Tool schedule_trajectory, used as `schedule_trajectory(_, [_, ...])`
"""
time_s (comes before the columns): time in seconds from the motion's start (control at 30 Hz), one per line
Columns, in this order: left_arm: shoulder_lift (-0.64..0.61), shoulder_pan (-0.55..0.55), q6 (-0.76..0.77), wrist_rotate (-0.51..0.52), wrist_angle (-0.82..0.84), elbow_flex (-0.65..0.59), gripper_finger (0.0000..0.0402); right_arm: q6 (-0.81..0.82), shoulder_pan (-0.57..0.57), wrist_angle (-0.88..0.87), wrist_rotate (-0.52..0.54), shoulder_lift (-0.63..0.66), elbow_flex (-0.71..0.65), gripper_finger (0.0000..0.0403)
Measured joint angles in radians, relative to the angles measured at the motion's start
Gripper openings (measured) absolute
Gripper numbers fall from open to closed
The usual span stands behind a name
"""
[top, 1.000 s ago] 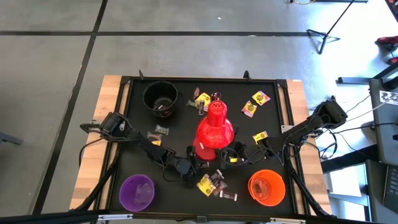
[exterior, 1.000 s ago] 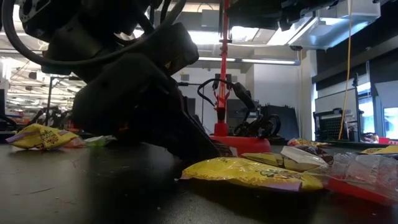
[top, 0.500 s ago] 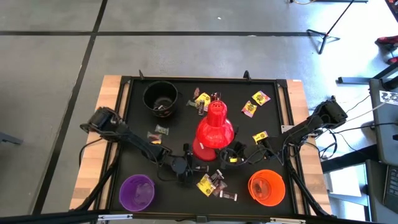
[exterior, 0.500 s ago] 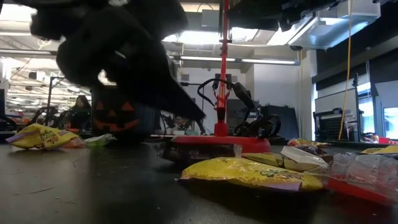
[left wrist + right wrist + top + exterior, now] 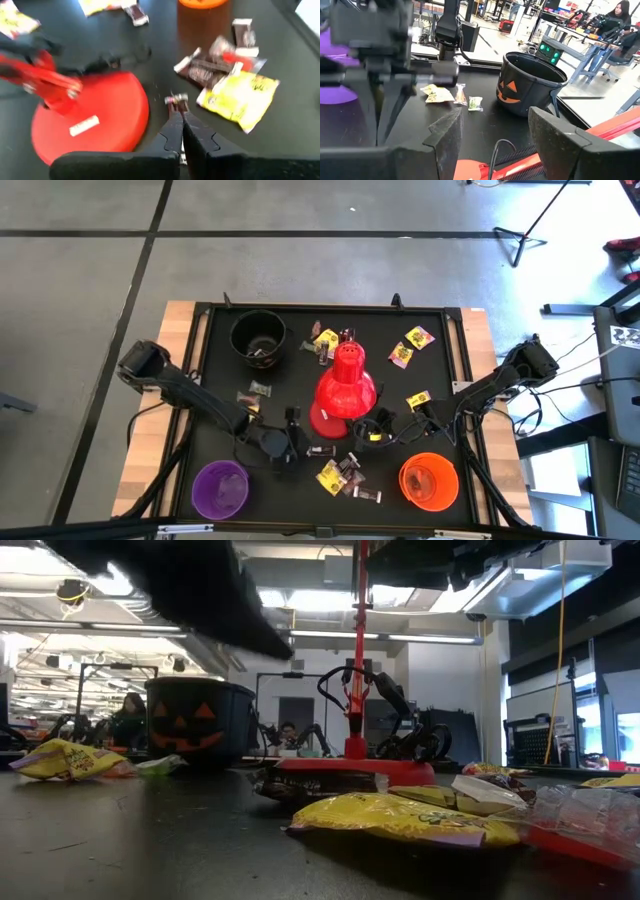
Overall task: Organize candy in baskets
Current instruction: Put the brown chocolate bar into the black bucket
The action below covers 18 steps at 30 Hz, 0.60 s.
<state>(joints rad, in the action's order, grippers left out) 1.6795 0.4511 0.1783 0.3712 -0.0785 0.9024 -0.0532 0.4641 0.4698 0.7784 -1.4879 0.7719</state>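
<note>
Wrapped candy lies scattered on the black table top: a yellow packet (image 5: 329, 477) with dark pieces (image 5: 352, 472) near the front, and more yellow ones (image 5: 418, 337) at the back. The baskets are a black bucket (image 5: 258, 336), a purple one (image 5: 220, 488) and an orange one (image 5: 430, 481). My left gripper (image 5: 298, 445) hangs shut above the table, left of a small dark candy (image 5: 320, 450). That candy shows right at its fingertips (image 5: 176, 100). My right gripper (image 5: 366, 430) stands open by the red lamp's base, with nothing between its fingers (image 5: 445, 135). My left gripper has its fingers (image 5: 172, 127) shut, slanting down toward the table's right. The small dark candy sits just past their ends in the wrist view. I cannot tell whether the tips touch it; in the low view a dark candy (image 5: 310, 785) lies on the table.
A red desk lamp (image 5: 345, 385) stands mid-table; its round base (image 5: 95, 120) lies close beside the left gripper. Both arms reach in from the table's sides. The table has a raised black rim (image 5: 330, 308) and wooden edges.
My left gripper has risen from the table top and drawn back toward the table's left edge. The dark candy in front of the lamp base, hidden behind the gripper a second ago, now shows lying on the table.
</note>
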Motion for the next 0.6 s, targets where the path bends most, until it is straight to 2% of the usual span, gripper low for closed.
schedule_trajectory(0.13, [0.087,-0.002,0.033,-0.01,-0.042,0.0,0.0046,0.0,0.0,0.0,0.0,0.0,0.0,0.0225])
schedule_trajectory(0.37, [0.23,-0.022,0.051,-0.045,-0.248,0.0,0.0131,0.0,0.0,0.0,0.0,0.0,0.0,0.0225])
schedule_trajectory(0.6, [0.299,-0.058,0.112,-0.048,-0.26,0.002,0.0148,0.0,0.0,-0.001,0.0,0.0,0.0,0.0225])
